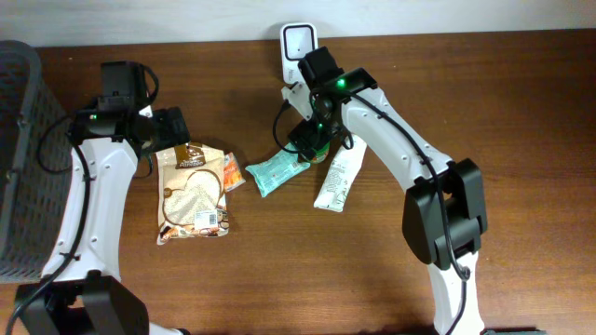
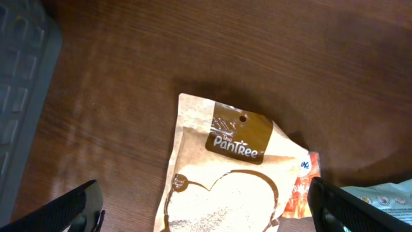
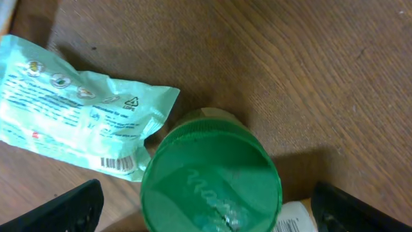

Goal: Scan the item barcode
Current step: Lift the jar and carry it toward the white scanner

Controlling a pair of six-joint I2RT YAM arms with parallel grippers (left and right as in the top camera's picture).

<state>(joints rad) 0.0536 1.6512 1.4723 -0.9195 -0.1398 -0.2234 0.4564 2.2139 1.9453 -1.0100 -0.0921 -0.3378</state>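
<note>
Desk: brown wood; goods are scattered across the middle, with a grey basket at the left edge.
Scanner: white and upright at the middle of the far edge, window facing the goods. Probably parked there so either arm can present a label to it.
Item: most likely the jar with the green lid. It stands upright just in front of the scanner, so a side label would have to be lifted and turned toward the window. No code shows from above; only the lid is visible.
Right gripper: wide open, one fingertip on each side of the lid and neither touching it. Nothing is held.
Right arm: reaches from the near edge up and across, elbow high, wrist pointing straight down over the jar. This looks like a pre-grasp hover.
Teal pouch: lies flat just left of the jar, one corner against it, with its barcode facing up. It could be the intended item instead; I cannot say which.
White pouch: flat, just to the jar's right and on its near side.
Left gripper: wide open and empty, hovering over the top of the bag.
Left arm: rises along the left side of the desk, wrist bent down and pointing at the bag. It seems to be waiting or lining up.
Bag: brown, flat, label up, left of centre. An orange sachet sits against its right edge.
Risk: closing on the smooth round lid alone may slip, so a lower hold looks safer.
</note>
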